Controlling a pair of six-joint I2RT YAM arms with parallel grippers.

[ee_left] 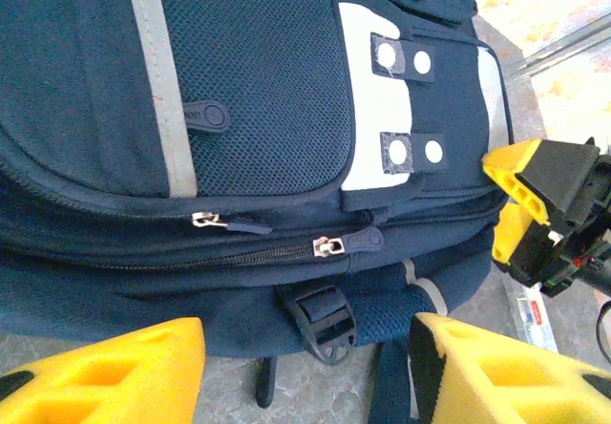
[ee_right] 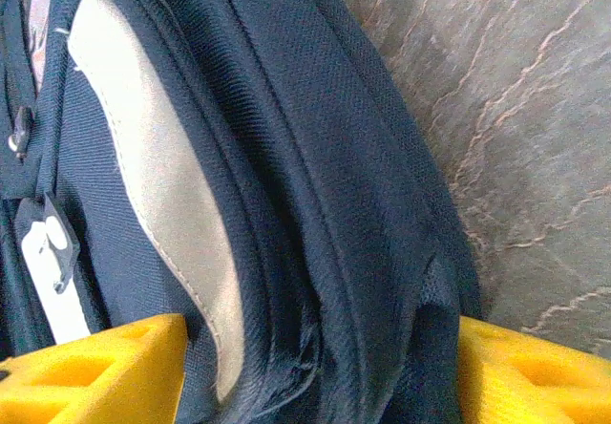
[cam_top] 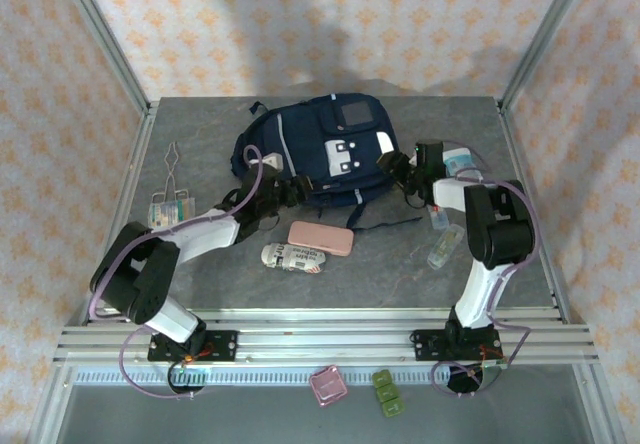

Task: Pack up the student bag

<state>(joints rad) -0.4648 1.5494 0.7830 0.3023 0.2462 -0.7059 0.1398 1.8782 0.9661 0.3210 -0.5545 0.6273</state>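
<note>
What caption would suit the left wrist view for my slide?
Open left gripper faces the student bag's zipper pulls, while the right gripper sits at its edge.

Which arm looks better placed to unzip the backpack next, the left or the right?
Probably the left. The left claw, open, faces the zipper pulls on the student bag, straight ahead of it. The right claw straddles the bag's side, away from those pulls, so it seems better suited to steadying it.

Even, soft overhead light; top view sharp, wrist views slightly blurred close up.
</note>
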